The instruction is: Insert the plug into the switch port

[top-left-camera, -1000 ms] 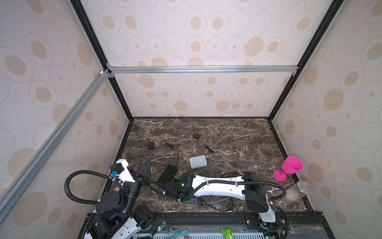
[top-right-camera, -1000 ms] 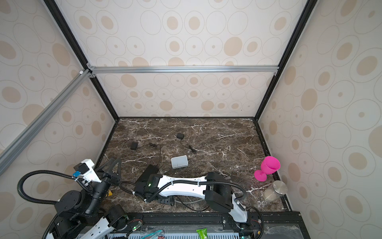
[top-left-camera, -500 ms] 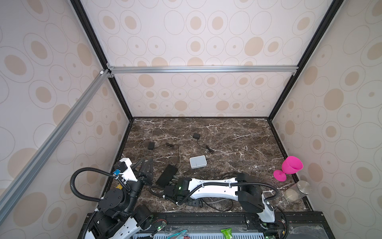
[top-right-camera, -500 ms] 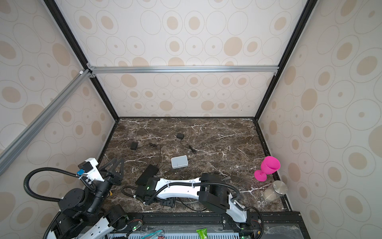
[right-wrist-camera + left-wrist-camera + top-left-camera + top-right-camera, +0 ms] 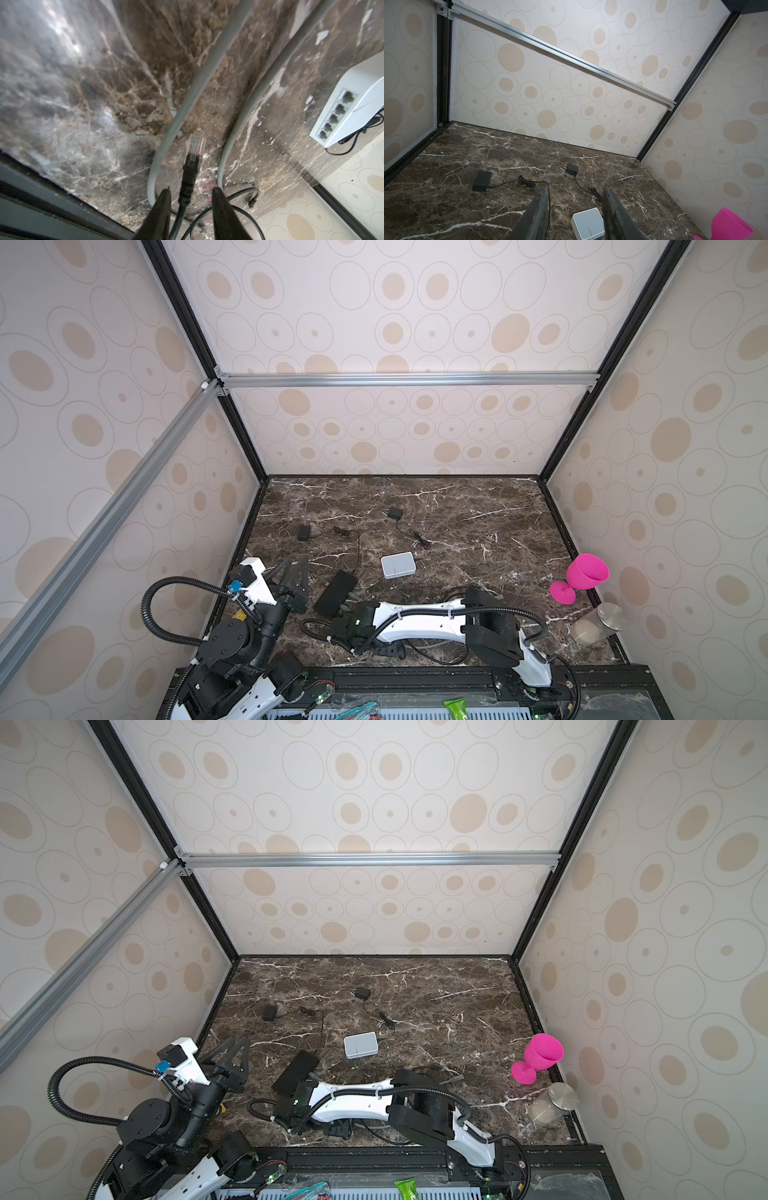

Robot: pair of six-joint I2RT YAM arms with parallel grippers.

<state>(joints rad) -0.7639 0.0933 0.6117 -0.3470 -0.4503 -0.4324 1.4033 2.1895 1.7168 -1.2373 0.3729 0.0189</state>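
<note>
Marble table (image 5: 478, 510), right arm (image 5: 415, 616) stretched low leftward, jaws astride plug (image 5: 195, 143), grip unclear, left arm (image 5: 257, 593) raised, jaws open.

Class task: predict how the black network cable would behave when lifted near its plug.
The black network cable likely flops, since its slack lies in loose curves. The ribbed boot looks stiffer, so the clear plug probably stays straight.

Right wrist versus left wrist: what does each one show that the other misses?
Only the right wrist: the plug between the fingers of the open right gripper, a grey cable, the switch ports. Only the left wrist: brick adapter, wall adapter, pink goblet. Both: the white switch on the marble table.
</note>
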